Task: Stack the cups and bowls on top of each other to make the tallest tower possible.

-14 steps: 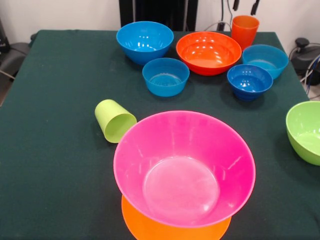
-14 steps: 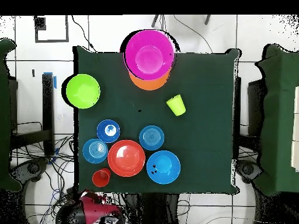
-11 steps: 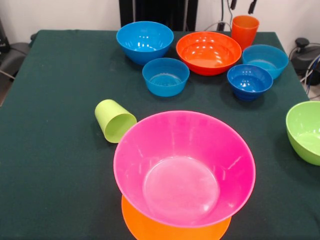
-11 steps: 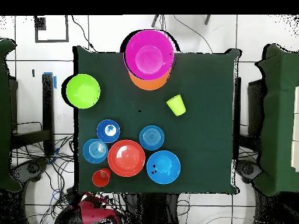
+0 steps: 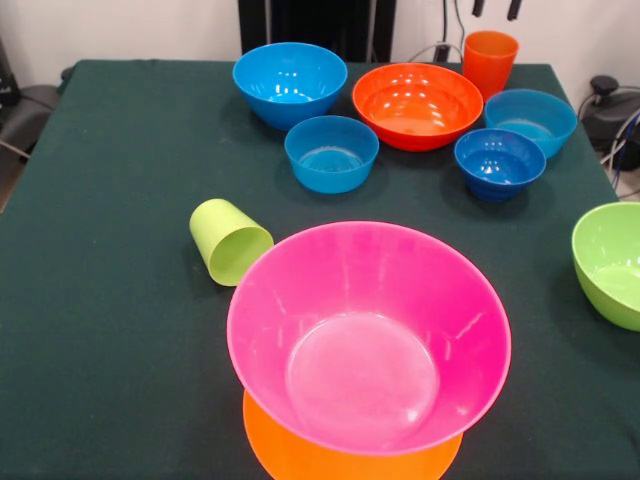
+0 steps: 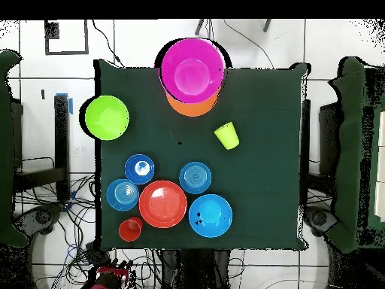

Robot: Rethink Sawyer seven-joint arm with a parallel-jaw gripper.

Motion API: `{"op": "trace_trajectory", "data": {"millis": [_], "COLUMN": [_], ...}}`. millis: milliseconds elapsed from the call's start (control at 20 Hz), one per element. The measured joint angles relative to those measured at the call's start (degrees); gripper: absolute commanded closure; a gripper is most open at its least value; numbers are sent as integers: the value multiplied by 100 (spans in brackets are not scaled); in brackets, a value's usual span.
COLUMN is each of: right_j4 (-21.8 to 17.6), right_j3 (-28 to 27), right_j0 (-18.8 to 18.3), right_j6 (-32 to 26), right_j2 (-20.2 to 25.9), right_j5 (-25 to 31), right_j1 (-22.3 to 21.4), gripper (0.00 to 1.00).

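The tower point(image 5: 350, 420) at the frame's bottom centre stands two high: the pink bowl point(image 5: 368, 335), upright and empty, sits on the upturned light-orange bowl point(image 5: 300, 460). Six bowls and both cups remain loose on the worktop point(image 5: 110, 330), all empty. The lime-green cup point(image 5: 229, 241) lies tipped beside the tower. The fingers point(image 5: 496, 8) hang apart at the top edge, holding nothing.

we saw the two dark fingertips point(image 5: 496, 8) of the gripper rise almost out of the front view's top edge, above the ribbed orange plastic cup point(image 5: 490, 60); overhead, the red arm point(image 6: 109, 276) drew back from the table.
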Motion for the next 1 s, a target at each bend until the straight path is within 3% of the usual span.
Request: {"op": "trace_trajectory", "data": {"millis": [200,650,1000], "right_j4": [33,118,466], "right_j3": [27,22,-4], "right_j0": [570,1069,1571], "right_j6": [347,1125,1511], "right_j2": [35,78,106], "right_j5": [-363,-450,-452], "right_j1": [382,1072,1607], "gripper": [0,0,0]}}
